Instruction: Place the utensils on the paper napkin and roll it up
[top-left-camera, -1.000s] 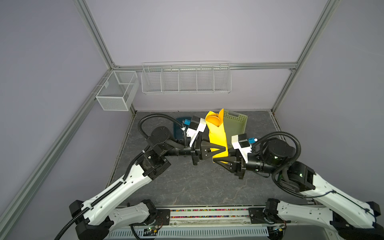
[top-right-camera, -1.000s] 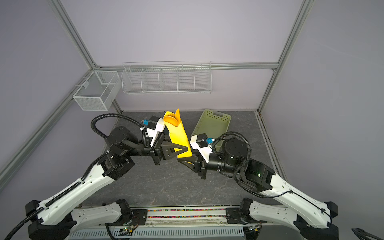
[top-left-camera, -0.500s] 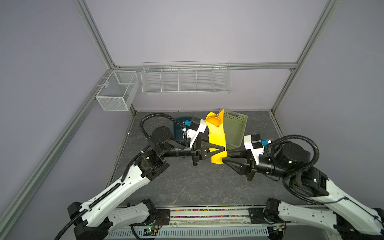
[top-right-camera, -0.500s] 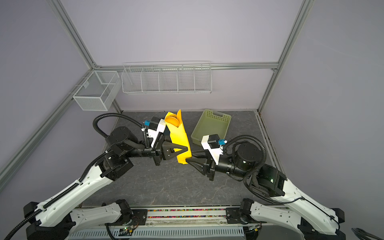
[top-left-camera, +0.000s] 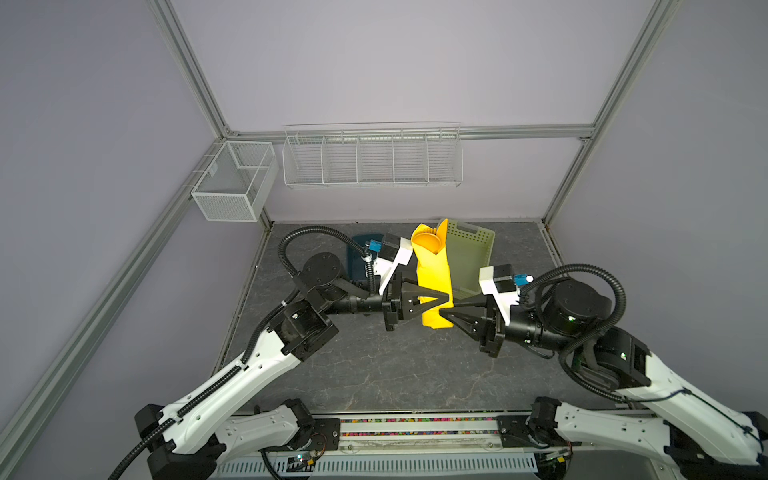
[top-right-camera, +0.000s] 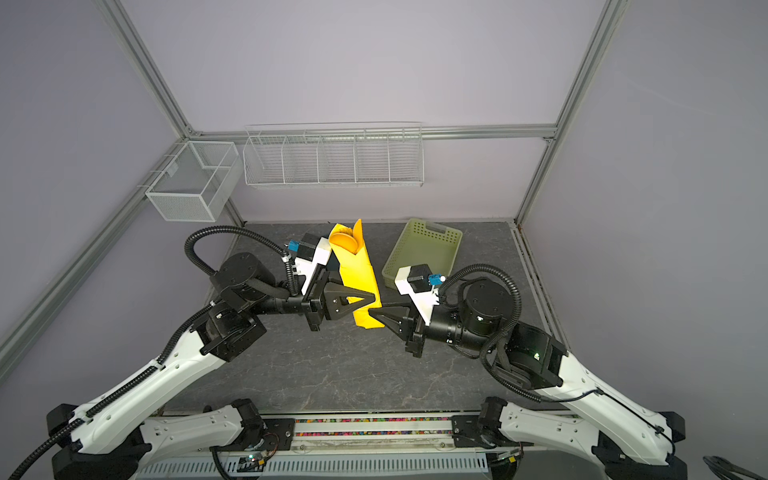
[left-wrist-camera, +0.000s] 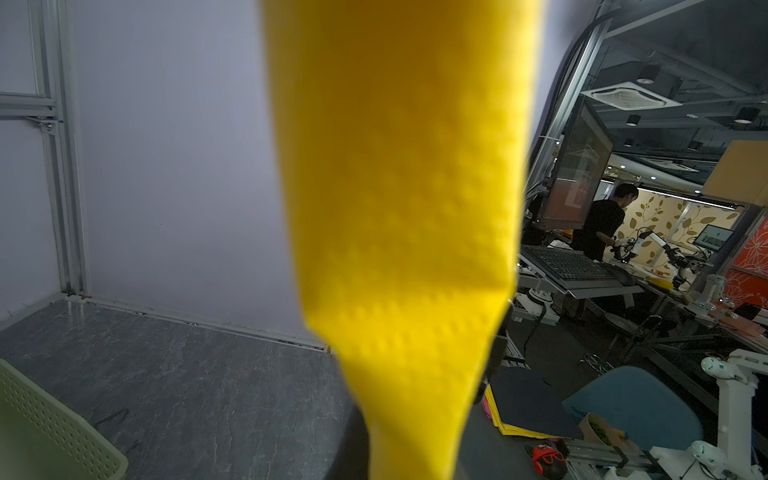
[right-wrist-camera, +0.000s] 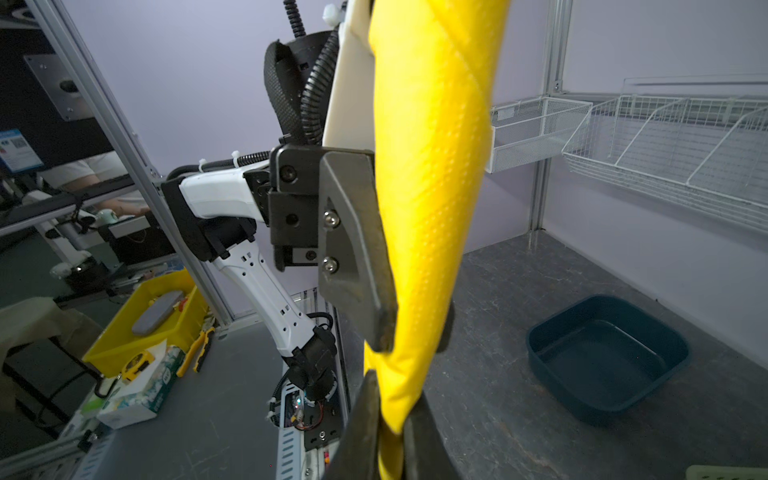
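Grey marbled tabletop (top-left-camera: 374, 365), roll's up off it. Left gripper (top-left-camera: 441, 298) is clamped around the middle of the rolled paper napkin (top-left-camera: 432, 274). It stands near upright, long axis vertical, utensils (top-left-camera: 428, 243) poking out the top, spoon bowl up. Right gripper (top-left-camera: 446, 312) was open and backed off a moment ago, now pinched tight on the bottom end, so I'd guess it's tightening the roll.

One napkin (top-left-camera: 434, 274), two claws (top-left-camera: 448, 296) (top-left-camera: 442, 312), one basket (top-left-camera: 478, 243).

Green basket (top-right-camera: 424, 255); blue tub (right-wrist-camera: 604, 359); wire rack (top-left-camera: 372, 158) on wall.
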